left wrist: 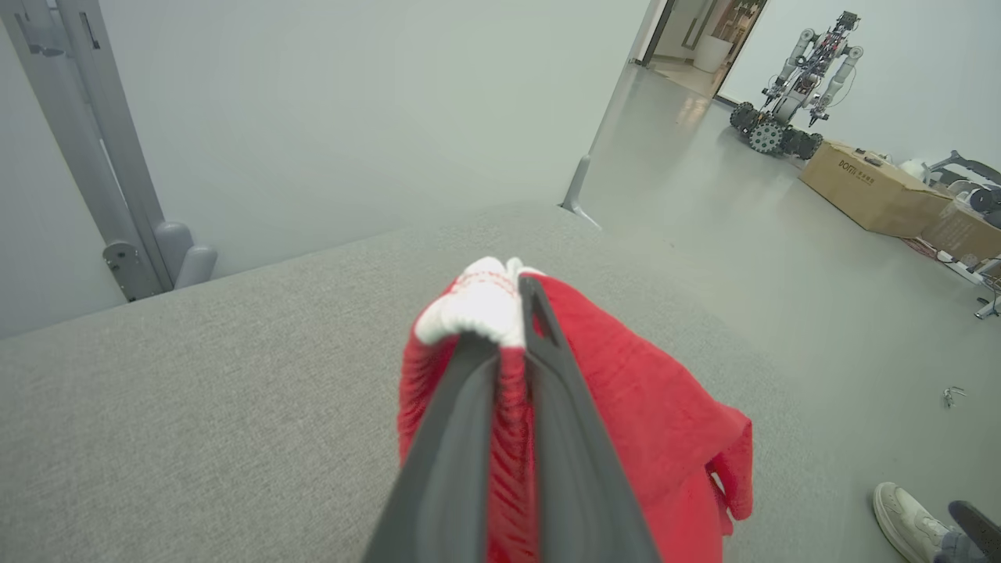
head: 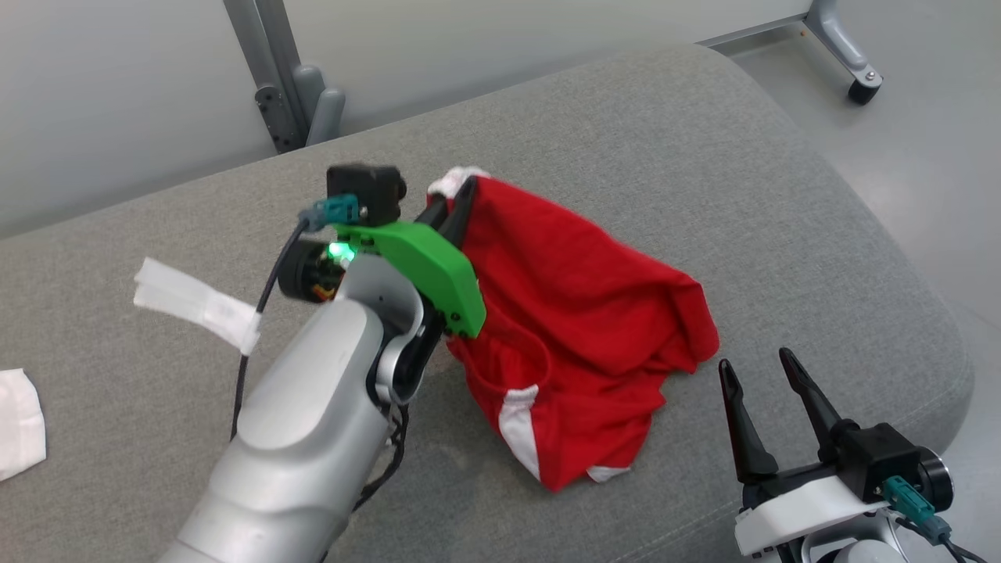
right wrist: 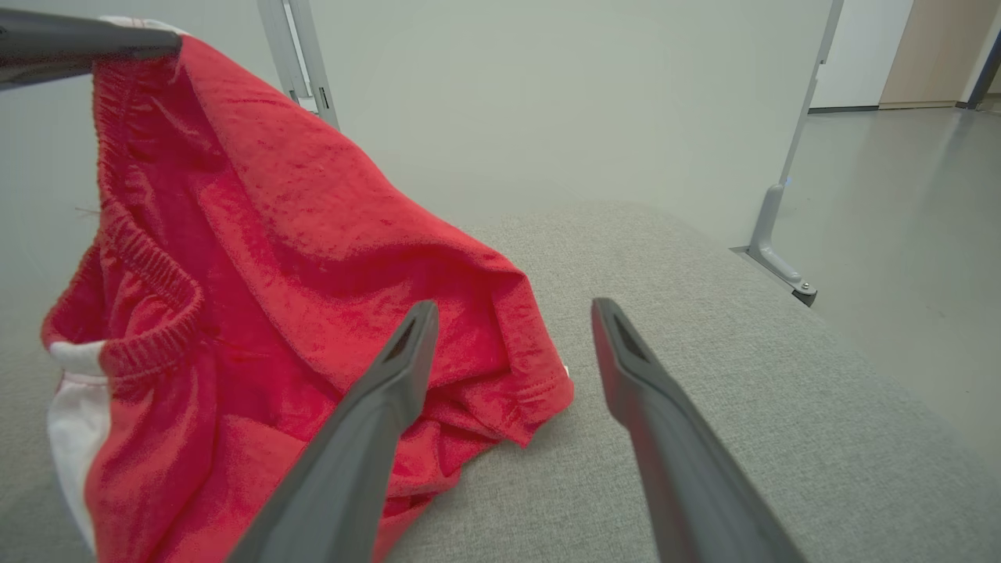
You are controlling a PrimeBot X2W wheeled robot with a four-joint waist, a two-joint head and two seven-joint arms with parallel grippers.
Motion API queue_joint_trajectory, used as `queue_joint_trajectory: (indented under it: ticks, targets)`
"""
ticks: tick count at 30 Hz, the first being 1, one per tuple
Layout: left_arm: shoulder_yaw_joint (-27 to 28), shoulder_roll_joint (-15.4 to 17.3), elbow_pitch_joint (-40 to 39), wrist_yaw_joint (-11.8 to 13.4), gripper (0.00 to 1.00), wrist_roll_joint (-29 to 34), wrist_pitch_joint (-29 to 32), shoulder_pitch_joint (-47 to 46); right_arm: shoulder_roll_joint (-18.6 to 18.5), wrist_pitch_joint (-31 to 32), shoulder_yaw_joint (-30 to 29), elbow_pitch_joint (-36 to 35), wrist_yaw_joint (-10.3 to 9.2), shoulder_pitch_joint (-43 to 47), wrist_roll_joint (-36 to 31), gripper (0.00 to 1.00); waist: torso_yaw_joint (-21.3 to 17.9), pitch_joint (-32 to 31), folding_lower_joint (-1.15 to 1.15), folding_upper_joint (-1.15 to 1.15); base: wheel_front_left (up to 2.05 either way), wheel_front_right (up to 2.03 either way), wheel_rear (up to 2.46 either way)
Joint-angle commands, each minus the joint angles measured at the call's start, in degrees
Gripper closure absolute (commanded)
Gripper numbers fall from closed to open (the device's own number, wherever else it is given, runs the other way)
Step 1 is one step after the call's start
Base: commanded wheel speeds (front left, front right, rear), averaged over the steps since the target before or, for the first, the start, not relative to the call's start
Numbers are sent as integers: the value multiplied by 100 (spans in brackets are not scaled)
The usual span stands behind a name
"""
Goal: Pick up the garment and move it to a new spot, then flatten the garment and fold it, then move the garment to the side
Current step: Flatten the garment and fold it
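The garment (head: pixel 586 313) is a pair of red shorts with white trim, part lifted off the grey cushion (head: pixel 704 156). My left gripper (head: pixel 457 195) is shut on its waistband, pinching red cloth and a white tab between the fingers (left wrist: pixel 461 438); the rest of the garment (left wrist: pixel 649 422) drapes down to the cushion. My right gripper (head: pixel 755 367) stands open near the front right, just right of the garment's lower edge, with nothing between its fingers (right wrist: pixel 375 414). In the right wrist view the garment (right wrist: pixel 258 258) hangs from the left gripper's fingers (right wrist: pixel 78 43) at top left.
A white cloth strip (head: pixel 195 301) is fixed to my left arm's cable, another white piece (head: pixel 19 422) at the far left edge. A grey metal frame leg (head: pixel 289 86) stands behind. A person's shoe (left wrist: pixel 911 520), cardboard boxes (left wrist: pixel 876 188) and another robot (left wrist: pixel 798 86) are on the floor.
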Motion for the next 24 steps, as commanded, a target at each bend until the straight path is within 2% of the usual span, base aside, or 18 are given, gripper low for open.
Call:
queue_joint_trajectory:
  ticks: [1, 6, 13, 17, 24]
  targets:
    - [-56, 19, -140, 5, 100, 115, 58, -377, -8, -17, 8, 13, -2, 0, 39, 0, -34, -53, 0, 18, 0, 0, 0]
    - [-137, 18, -299, 36, 100, 235, 27, -965, -8, -17, 21, 35, -2, -12, 41, 0, -108, -135, 0, 18, 0, 0, 0]
    - [-394, 17, -601, -184, 100, 373, -527, -1471, -8, -17, -86, 62, -2, 81, 50, 0, -44, -246, 0, 18, 0, 0, 0]
    - [-652, 187, -744, -396, 100, 380, -759, -754, -8, -18, -93, 70, -2, 156, 86, 0, 94, -289, 0, 18, 0, 0, 0]
    - [-1401, 402, -867, -727, 100, -103, -894, 1472, -6, -17, -161, 160, -2, 282, 12, 0, 499, -335, 0, 18, 0, 0, 0]
